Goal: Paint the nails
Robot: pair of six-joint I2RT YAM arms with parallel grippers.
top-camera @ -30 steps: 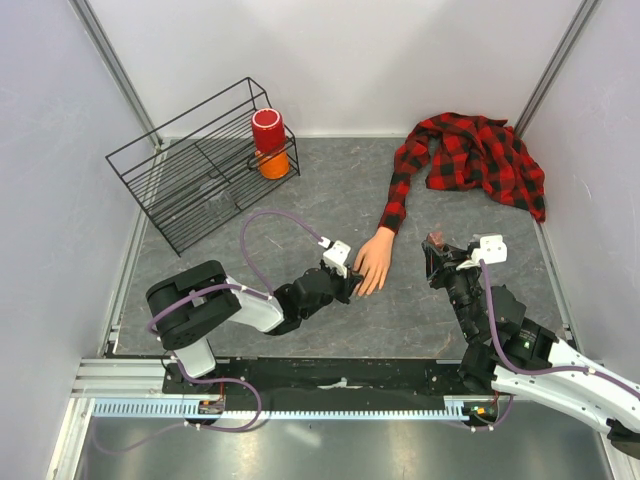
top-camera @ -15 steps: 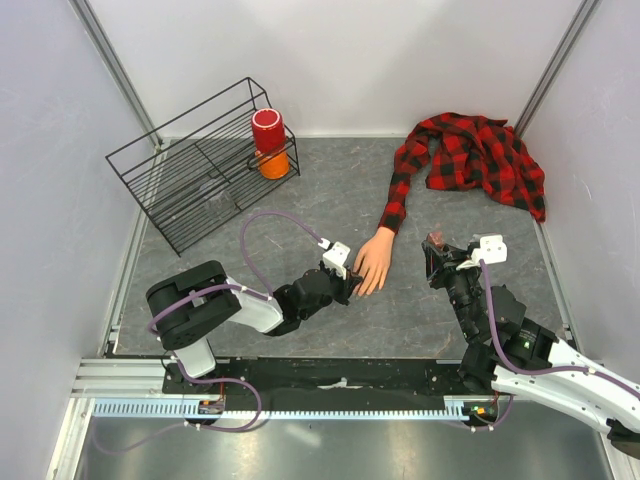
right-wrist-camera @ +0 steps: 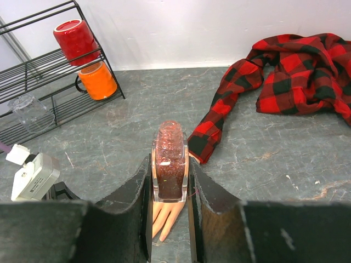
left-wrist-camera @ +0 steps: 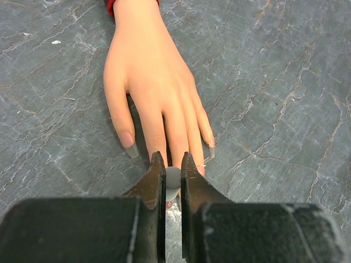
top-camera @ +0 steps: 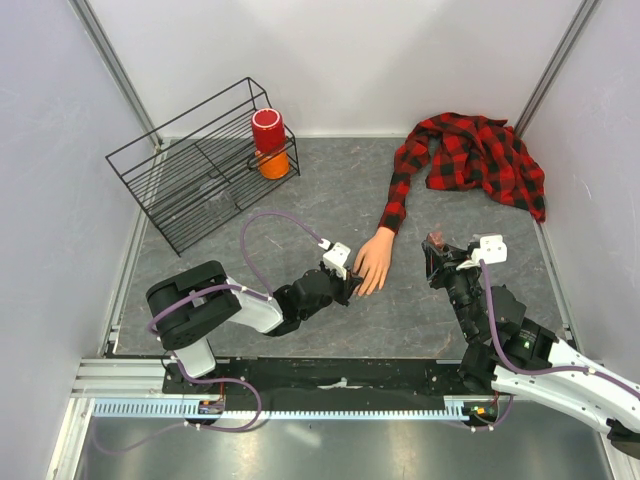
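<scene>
Left gripper (left-wrist-camera: 172,160) pinched on a small pale round piece (left-wrist-camera: 173,184) at the nails (left-wrist-camera: 130,146) of the pale peach mannequin hand (left-wrist-camera: 151,82) lying flat, right gripper (right-wrist-camera: 169,161), well apart, clamped on a small clear bottle of red glitter polish (right-wrist-camera: 170,145), red-and-black plaid sleeve (right-wrist-camera: 211,129) beyond.

A grey, stone-veined tabletop (top-camera: 330,200) is enclosed on three sides by plain pale walls (top-camera: 350,60), with slanted metal posts (top-camera: 116,70) at the back corners. A black wire rack (top-camera: 180,117) is set at the back left. A red cup (top-camera: 268,130) is kept in it above an orange mug (top-camera: 273,163), beside a clear glass (right-wrist-camera: 30,112). Everything is evenly lit.
</scene>
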